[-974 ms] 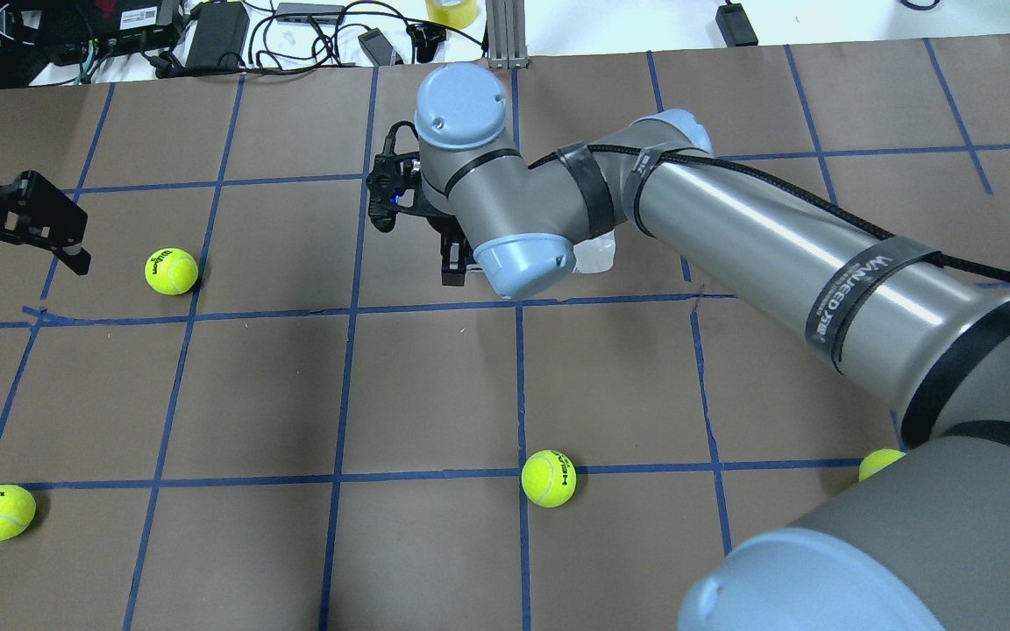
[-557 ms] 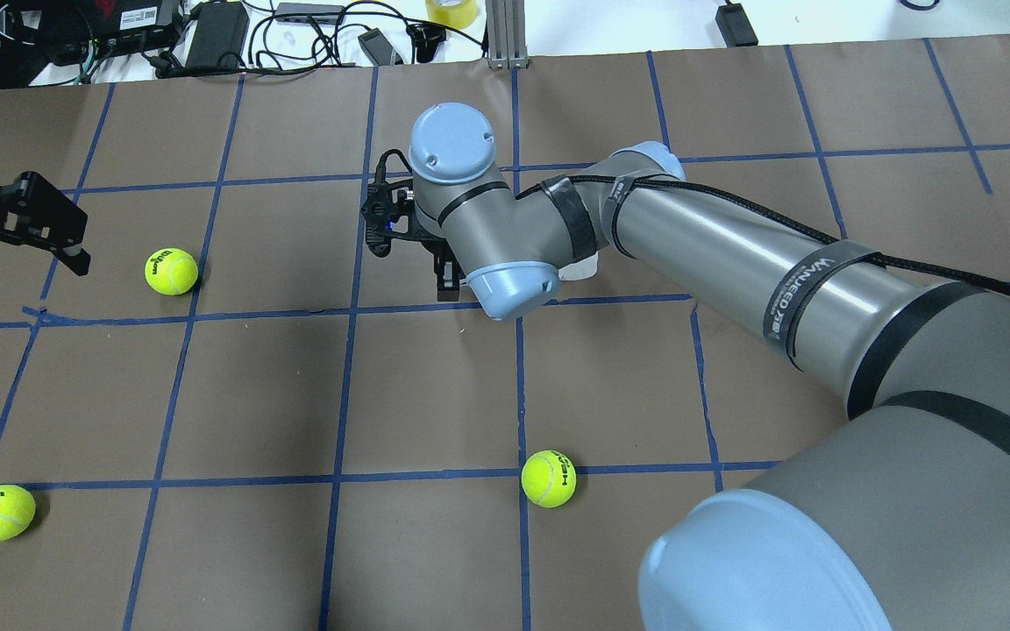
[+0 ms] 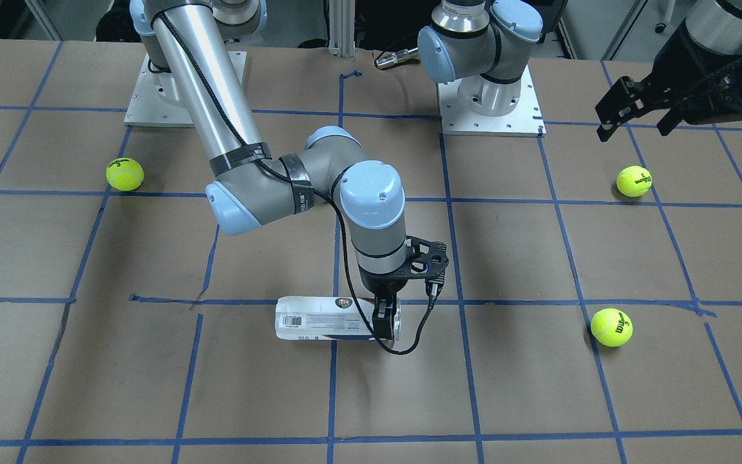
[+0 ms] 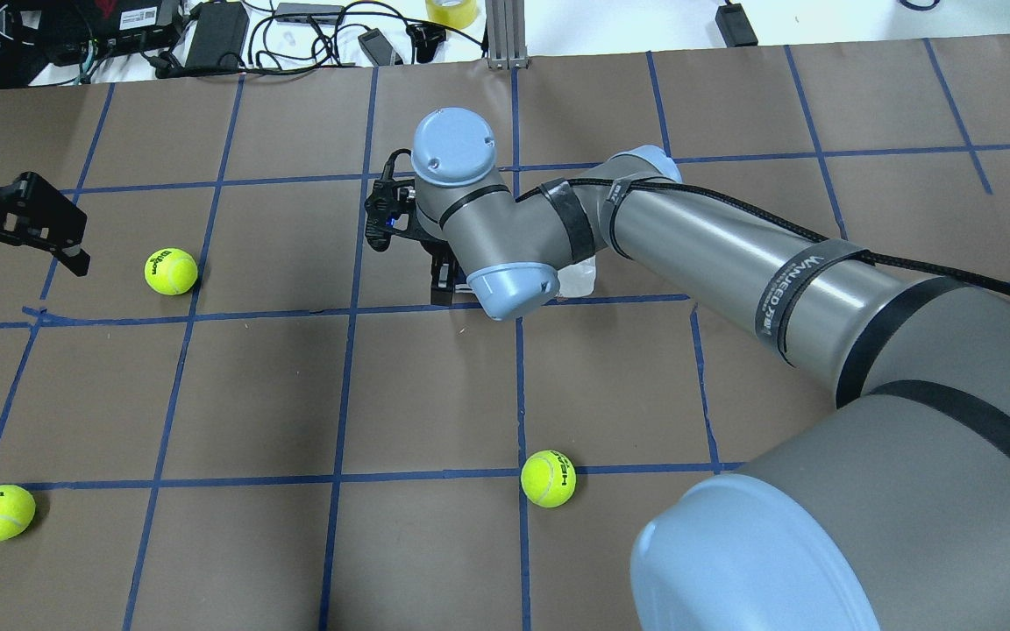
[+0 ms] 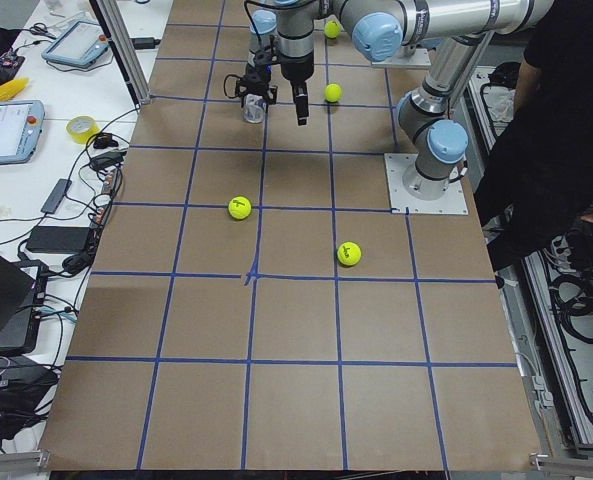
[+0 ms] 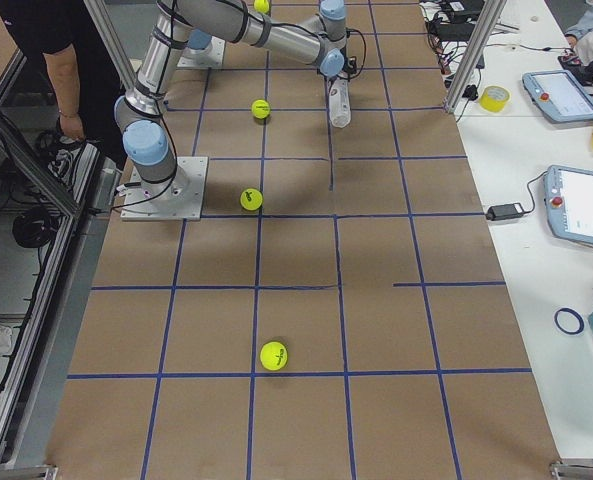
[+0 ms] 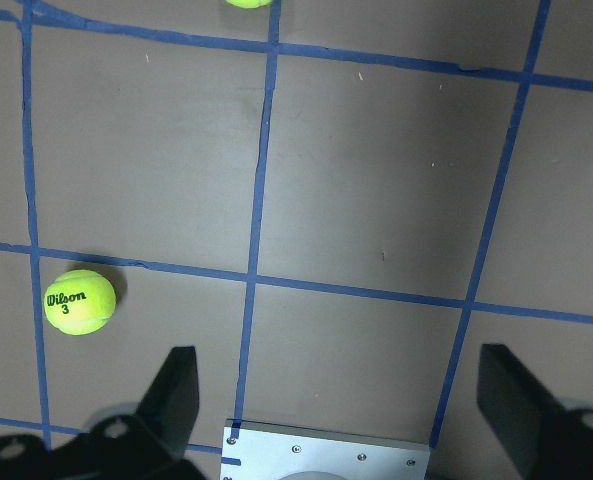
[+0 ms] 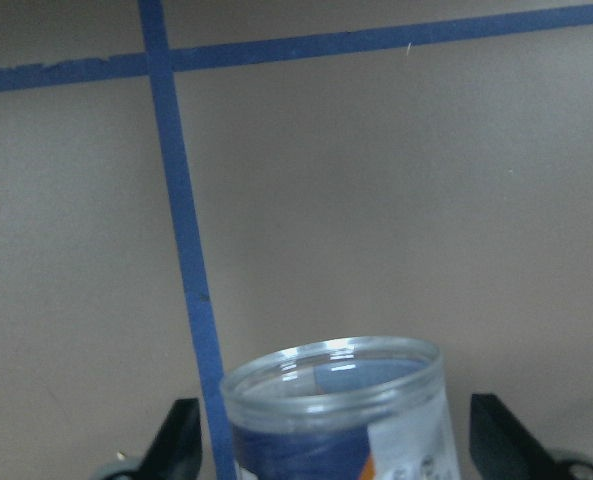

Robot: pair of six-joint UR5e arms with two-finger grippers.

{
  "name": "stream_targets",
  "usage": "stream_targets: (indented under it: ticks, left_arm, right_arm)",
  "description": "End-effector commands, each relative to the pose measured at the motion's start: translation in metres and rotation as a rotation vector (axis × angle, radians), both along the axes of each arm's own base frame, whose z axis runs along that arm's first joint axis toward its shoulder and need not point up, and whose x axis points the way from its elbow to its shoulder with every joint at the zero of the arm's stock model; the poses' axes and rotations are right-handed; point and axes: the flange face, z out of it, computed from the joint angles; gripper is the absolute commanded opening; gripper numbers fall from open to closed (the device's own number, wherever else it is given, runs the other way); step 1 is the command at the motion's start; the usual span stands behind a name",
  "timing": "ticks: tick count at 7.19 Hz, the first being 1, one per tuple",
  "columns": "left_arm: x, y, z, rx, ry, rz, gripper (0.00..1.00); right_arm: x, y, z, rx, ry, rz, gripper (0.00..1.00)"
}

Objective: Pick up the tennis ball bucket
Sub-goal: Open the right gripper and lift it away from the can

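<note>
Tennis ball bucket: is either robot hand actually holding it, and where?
No longer. The right gripper straddles the tennis ball bucket near its open end, jaws apart with gaps either side. The left gripper is open and empty.

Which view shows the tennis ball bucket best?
Exterior front-facing: the tennis ball bucket lies on its side, label and barcode showing, right tool straddling one end. Overhead shows only a sliver beside the right arm; the right wrist view only its open rim; side views show it tiny.
</note>
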Motion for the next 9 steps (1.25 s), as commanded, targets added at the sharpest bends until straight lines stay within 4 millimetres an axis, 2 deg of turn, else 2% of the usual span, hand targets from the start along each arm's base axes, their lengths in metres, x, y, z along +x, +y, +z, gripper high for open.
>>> stream_targets:
  ticks: [1,2,3,4,5,6,7,8,9]
  left_arm:
    - [0.0,-0.002,-0.002,0.0,0.006,-0.003,1.0]
    - [0.001,-0.008,-0.004,-0.009,0.012,-0.008,1.0]
    - [-0.005,-0.013,-0.006,-0.021,0.021,-0.008,1.0]
    - [-0.015,-0.018,-0.008,-0.048,0.103,-0.003,1.0]
    - [-0.022,-0.031,-0.014,-0.089,0.173,0.016,1.0]
    - [-0.028,-0.046,-0.03,-0.081,0.253,0.007,0.99]
    - [-0.044,-0.065,-0.039,-0.13,0.299,-0.006,1.0]
    - [-0.07,-0.082,-0.052,-0.154,0.311,-0.036,1.0]
    - [-0.099,-0.1,-0.074,-0.188,0.322,-0.069,1.0]
  right_arm:
    - [-0.003,-0.002,0.026,-0.032,-0.023,-0.021,1.0]
    - [-0.02,-0.012,0.066,-0.063,-0.074,-0.046,1.0]
    - [-0.057,-0.024,0.105,-0.06,-0.087,-0.103,1.0]
    - [-0.103,-0.029,0.156,-0.051,-0.12,-0.166,1.0]
    - [-0.153,-0.024,0.221,-0.083,-0.132,-0.243,1.0]
    - [-0.195,-0.011,0.262,-0.066,-0.125,-0.314,1.0]
    - [-0.236,0.002,0.288,-0.043,-0.106,-0.406,1.0]
    - [-0.269,0.003,0.289,0.014,-0.087,-0.469,1.0]
    - [-0.277,0.007,0.294,0.039,-0.085,-0.505,1.0]
